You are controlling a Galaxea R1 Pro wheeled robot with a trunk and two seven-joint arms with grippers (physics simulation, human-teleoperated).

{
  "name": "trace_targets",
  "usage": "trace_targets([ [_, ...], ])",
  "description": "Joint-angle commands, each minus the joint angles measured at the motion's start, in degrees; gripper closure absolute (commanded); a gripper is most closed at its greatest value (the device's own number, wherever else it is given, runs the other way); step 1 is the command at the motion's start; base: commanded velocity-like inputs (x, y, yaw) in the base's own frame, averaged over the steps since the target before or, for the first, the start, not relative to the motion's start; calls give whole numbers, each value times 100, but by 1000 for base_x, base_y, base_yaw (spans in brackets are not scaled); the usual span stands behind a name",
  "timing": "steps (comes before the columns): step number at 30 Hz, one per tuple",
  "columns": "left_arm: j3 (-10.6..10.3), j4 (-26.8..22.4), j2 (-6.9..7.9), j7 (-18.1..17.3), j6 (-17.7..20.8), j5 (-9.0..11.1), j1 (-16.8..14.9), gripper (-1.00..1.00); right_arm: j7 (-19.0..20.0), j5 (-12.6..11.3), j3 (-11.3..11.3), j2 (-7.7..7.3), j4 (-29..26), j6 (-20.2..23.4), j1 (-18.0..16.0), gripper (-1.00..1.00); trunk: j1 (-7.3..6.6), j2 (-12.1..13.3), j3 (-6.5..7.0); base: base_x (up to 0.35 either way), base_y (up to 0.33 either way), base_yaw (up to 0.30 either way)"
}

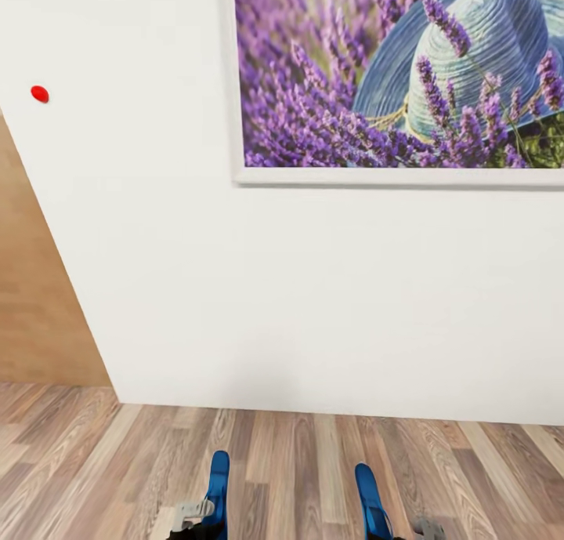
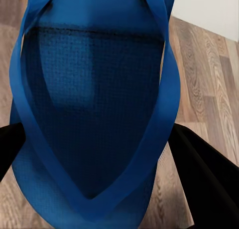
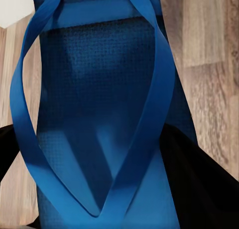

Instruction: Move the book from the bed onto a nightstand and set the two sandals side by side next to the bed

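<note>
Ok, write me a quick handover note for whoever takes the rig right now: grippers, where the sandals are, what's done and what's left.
Left gripper: shut on the left sandal, which sticks up and forward.
Right gripper: shut on the right sandal, held the same way.
Both wrist views look straight onto a blue sole and straps, wood floor behind.
The robot faces a white wall with a framed lavender picture.
Done: both sandals picked up.
Left: find the bed, set the sandals side by side beside it, then move the book to a nightstand.
</note>
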Motion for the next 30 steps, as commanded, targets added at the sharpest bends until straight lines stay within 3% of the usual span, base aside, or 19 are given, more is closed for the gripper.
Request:
trace_targets([
  [1, 36, 7, -2, -33, -6, 3, -5, 100, 17, -24, -12, -1, 3, 12, -4, 100, 3, -2, -6, 330, 0, 0],
  [12, 35, 7, -2, -34, -6, 3, -5, 100, 13, -22, -12, -1, 3, 12, -4, 100, 3, -2, -6, 300, 0, 136],
  [30, 34, 7, -2, -34, -6, 2, -5, 100, 8, -21, -12, -1, 3, 12, -4, 100, 3, -2, -6, 21, 0, 284],
])
